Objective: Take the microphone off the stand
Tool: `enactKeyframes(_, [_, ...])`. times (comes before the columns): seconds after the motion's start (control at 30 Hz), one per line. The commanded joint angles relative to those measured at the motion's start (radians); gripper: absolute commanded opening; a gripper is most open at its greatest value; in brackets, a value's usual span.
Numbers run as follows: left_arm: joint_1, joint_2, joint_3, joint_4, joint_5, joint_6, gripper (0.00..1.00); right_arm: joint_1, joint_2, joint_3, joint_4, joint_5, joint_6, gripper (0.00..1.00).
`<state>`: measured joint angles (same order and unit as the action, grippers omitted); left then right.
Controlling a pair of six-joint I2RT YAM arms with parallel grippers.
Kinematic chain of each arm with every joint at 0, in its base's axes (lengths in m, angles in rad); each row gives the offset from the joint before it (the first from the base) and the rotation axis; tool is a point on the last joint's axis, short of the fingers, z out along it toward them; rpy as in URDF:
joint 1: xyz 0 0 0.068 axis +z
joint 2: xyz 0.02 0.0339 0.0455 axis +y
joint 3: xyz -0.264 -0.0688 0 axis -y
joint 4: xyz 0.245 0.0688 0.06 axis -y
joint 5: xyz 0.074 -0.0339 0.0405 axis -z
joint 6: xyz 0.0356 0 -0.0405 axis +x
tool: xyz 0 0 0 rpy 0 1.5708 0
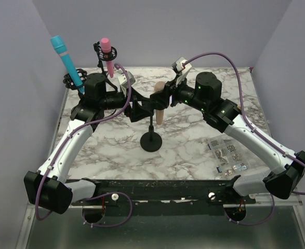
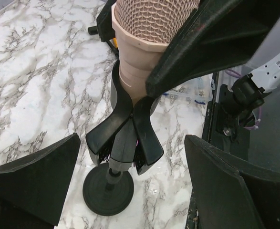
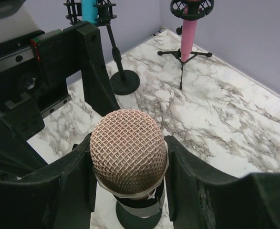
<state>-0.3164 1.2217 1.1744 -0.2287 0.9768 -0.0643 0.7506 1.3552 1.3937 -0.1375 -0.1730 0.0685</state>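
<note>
Gripping the microphone (image 3: 129,151), it seems, are the right jaws; left jaws hang released, wide, near the stand (image 2: 108,191).

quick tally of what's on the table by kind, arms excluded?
microphones: 3 (blue microphone, pink microphone, beige microphone)
stands: 3 (centre stand, blue's stand, pink's tripod)
parts box: 1
total: 7
</note>
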Motion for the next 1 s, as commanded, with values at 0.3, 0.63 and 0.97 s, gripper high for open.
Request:
enactKeyframes(0.3, [-0.013,0.009,0.04,-0.017,-0.006,0.028,0.9,-0.006,-0.021,-0.013,0.051,-0.015,-0.013,0.01])
enactKeyframes(0.63, [-0.036,0.028,0.068,-0.067,-0.056,0.054,0.59,-0.007,-0.024,-0.025,0.06,-0.014,-0.004,0.01])
enactKeyframes(0.97, [-0.052,0.002,0.052,-0.069,-0.163,0.093,0.0,-0.007,-0.04,-0.015,0.074,0.013,0.012,0.01])
